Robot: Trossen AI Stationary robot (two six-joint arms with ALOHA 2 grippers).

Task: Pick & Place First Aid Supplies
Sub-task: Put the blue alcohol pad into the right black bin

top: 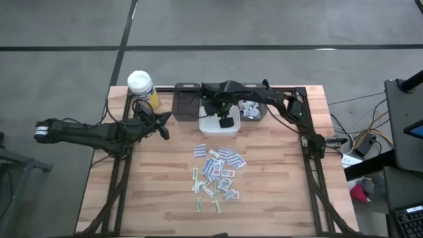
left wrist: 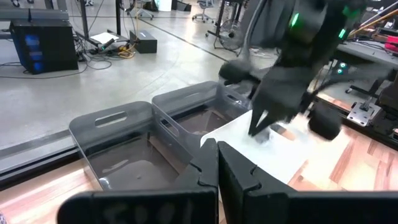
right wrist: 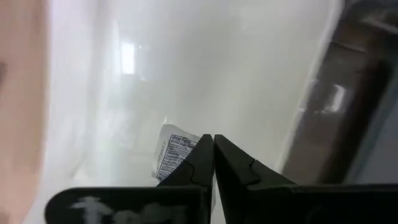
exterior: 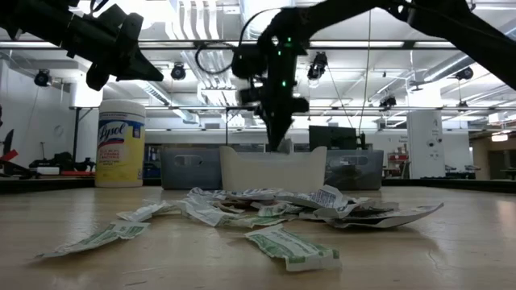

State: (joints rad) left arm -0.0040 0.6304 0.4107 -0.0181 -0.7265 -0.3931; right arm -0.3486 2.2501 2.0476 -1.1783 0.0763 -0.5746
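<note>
The first aid supplies point(top: 218, 175) lie loose in a heap on the middle of the wooden table; in the low view the heap point(exterior: 266, 211) sits in front of a white bin point(exterior: 274, 165). My right gripper point(top: 225, 121) reaches down into that white bin point(top: 210, 127), shut, with one white printed packet point(right wrist: 169, 154) at its fingertips. My left gripper point(top: 160, 125) hovers shut and empty above the table's left part, beside the yellow bottle point(top: 142, 89), pointing toward the bins. My right gripper point(right wrist: 213, 138) is shut on a white packet with blue print, at its edge point(right wrist: 198, 142) beside the fingertips. The fingers come from above, pointing down into the white bin. The rest of the packet sticks out to one side; my own finger hides whether it rests on the bin floor.
A dark grey bin point(top: 186, 102) stands left of the white one, and another bin point(top: 251, 109) to its right holds packets. The left wrist view shows two grey bins point(left wrist: 124, 143) side by side. Black frame rails run along the table's left and right sides.
</note>
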